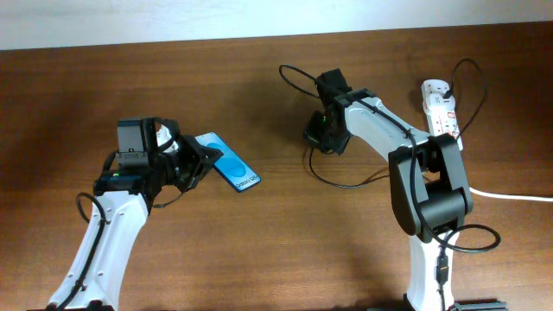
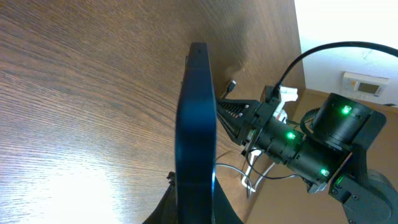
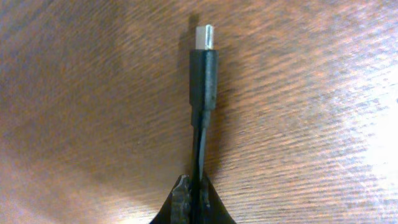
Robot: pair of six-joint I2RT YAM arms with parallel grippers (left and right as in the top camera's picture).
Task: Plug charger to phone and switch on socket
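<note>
Overhead, clamped the phone [image 1: 232,171] in the left hand [image 1: 197,164], long axis running ten to four o'clock. Pinched the charger [image 3: 203,68] just behind its tip in the right hand [image 1: 313,136], with the phone well apart toward eight o'clock.

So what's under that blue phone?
Brown wooden table shows all around the phone, which the left gripper holds. The patch directly beneath it is hidden by the phone itself.
</note>
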